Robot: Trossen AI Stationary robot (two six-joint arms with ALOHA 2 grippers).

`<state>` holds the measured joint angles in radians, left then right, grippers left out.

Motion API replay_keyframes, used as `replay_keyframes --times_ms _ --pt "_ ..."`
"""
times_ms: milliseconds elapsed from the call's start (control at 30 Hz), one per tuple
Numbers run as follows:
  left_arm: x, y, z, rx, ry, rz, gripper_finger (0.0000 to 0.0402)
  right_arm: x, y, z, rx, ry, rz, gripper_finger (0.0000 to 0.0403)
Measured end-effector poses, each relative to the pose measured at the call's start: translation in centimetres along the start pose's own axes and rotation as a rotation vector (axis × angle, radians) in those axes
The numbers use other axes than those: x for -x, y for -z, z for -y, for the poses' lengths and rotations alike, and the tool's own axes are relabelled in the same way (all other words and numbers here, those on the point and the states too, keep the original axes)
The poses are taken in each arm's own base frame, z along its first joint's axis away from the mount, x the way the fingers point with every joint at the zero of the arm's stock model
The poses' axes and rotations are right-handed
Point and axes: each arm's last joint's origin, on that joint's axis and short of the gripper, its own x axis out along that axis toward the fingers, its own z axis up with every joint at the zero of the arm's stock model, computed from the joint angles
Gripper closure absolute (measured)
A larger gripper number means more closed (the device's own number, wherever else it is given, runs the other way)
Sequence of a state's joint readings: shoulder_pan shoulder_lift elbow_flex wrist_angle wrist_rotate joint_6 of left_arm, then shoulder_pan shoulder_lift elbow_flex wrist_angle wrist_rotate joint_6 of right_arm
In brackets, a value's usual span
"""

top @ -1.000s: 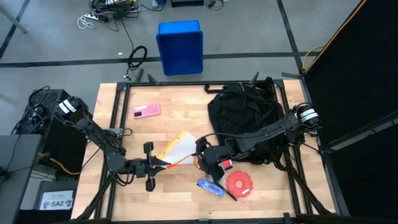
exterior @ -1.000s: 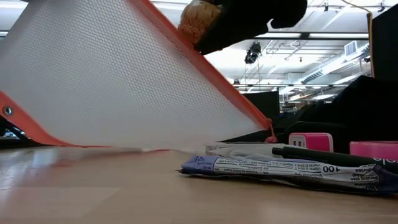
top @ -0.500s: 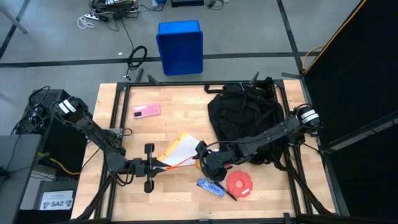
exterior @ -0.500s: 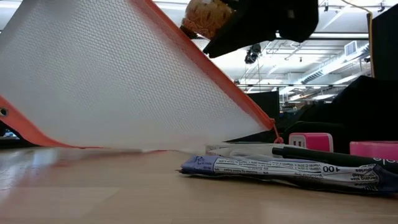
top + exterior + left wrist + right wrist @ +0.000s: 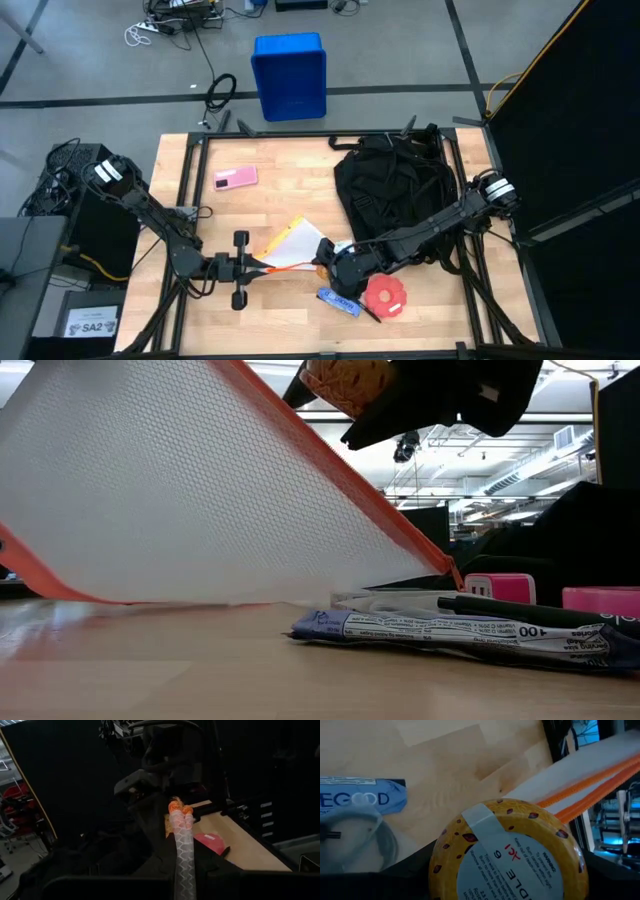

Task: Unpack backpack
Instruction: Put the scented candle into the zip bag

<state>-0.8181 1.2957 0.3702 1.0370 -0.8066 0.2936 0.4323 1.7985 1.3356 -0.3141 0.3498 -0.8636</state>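
centrally, near the table's front edge, a white mesh pouch with orange trim is gripped at one corner by the closed left gripper, its edge seen pinched between the fingers in the left wrist view. in the low view the pouch is seen raised at a slant, its lower edge on the wood. just beside it, above the table, a yellow round container with dark speckles and a taped label is clasped by the right gripper, whose fingers are spread wide around it; the container is shown close up in the right wrist view and at the top of the low view. the backpack, black with dangling straps, is seen lying on the right half of the table, toward the back, under the right arm. a blue wrapped packet and a red round object are laid near the front edge. a pink flat object is placed well apart at back left. a blue crate is set on the floor beyond the table.
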Motion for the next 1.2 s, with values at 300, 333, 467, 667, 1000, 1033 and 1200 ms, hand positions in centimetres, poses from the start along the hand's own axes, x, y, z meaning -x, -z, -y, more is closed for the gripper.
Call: replay_keyframes --times_ms 300,333,467,667,1000,1033,1200 --pt "0.0 0.0 0.0 0.021 -0.002 0.003 0.0402 0.3 -1.1 0.7 0.06 0.128 0.037 0.0145" --pt "0.0 0.0 0.0 0.021 -0.002 0.003 0.0402 0.3 -1.2 0.7 0.069 0.134 0.044 0.0145" --pt "0.0 0.0 0.0 0.021 -0.002 0.003 0.0402 0.4 -1.4 0.8 0.094 0.153 0.058 0.0145" --pt "0.0 -0.2 -0.1 0.03 -0.007 0.011 0.0402 -3.1 -1.2 -0.8 0.216 0.165 -0.038 0.0145" --pt "0.0 -0.1 0.0 0.027 -0.003 0.005 0.0402 -5.0 -1.4 -1.6 0.244 0.282 -0.178 0.0145" --pt "0.0 -0.1 0.0 0.027 -0.003 0.005 0.0402 -4.5 -1.4 -1.3 0.226 0.289 -0.172 0.0145" --pt "0.0 0.0 0.0 0.04 -0.002 0.004 0.0402 -1.8 -1.8 0.2 0.153 0.322 -0.125 0.0145"
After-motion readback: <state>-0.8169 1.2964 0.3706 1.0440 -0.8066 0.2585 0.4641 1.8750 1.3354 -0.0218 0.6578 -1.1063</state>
